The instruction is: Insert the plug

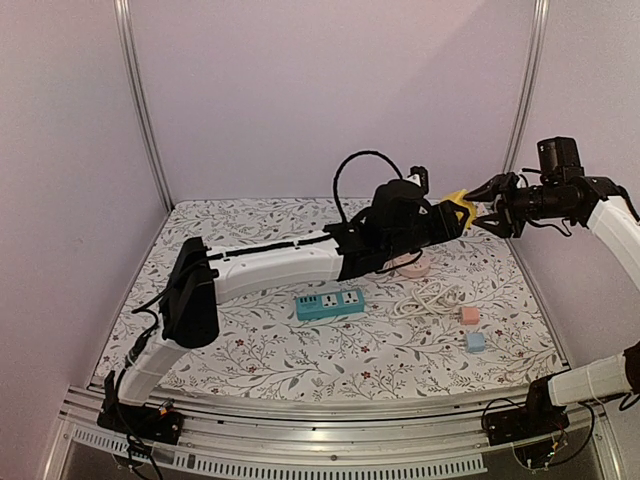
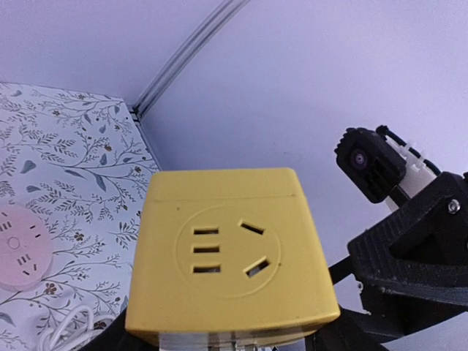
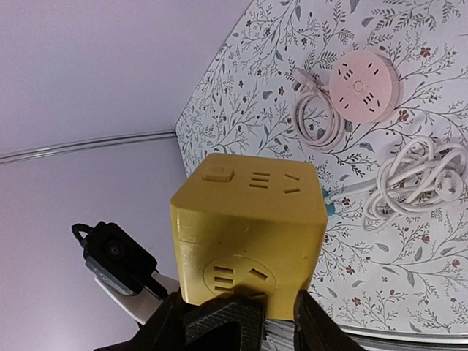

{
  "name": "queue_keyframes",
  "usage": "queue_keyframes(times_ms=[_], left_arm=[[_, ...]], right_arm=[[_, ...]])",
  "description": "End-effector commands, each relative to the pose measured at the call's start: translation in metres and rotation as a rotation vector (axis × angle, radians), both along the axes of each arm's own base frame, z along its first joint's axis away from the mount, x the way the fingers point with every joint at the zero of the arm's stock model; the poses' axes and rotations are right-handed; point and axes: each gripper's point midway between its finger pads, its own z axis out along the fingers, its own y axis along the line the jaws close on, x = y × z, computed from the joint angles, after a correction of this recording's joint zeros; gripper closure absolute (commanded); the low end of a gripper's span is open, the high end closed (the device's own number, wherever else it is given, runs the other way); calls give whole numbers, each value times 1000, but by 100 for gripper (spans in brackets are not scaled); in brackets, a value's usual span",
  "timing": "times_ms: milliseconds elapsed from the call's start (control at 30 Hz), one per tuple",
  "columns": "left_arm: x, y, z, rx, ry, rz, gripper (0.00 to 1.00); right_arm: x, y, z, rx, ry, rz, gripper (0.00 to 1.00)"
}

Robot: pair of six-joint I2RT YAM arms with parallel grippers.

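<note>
Held aloft over the far right of the floral tablecloth [image 1: 250, 350], the yellow socket cube [image 1: 458, 208] sits clamped by its base in the right gripper [image 1: 485, 215], with the left gripper [image 1: 442, 220] pressed up from the opposite side (we cannot tell whether its jaws grip). The plug [image 3: 447, 183] lies on the cloth almost straight below both, on the white cord [image 1: 430, 297], whose loose coil runs roughly left to right beside the pink round socket [image 1: 410, 266]. We judge neither arm nearer. Pale walls enclose the table.
</note>
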Motion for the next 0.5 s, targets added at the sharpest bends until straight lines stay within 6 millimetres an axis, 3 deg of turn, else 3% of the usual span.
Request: queue_keyframes(times_ms=[0, 67, 167, 233, 267, 467], left_arm=[[1, 4, 4, -20, -15, -12, 69], [0, 7, 6, -23, -20, -21, 81], [-3, 13, 8, -20, -22, -40, 96], [-7, 18, 10, -14, -24, -62, 100], [-9, 22, 17, -20, -27, -71, 100], [-23, 42, 20, -35, 42, -207, 100]], right_arm=[[4, 6, 19, 10, -74, 25, 66], [3, 8, 22, 19, -92, 39, 57], [2, 12, 26, 23, -129, 80, 23], [2, 11, 27, 2, -148, 83, 6], [2, 9, 28, -11, -160, 81, 2], [-1, 5, 33, -119, -315, 142, 1]])
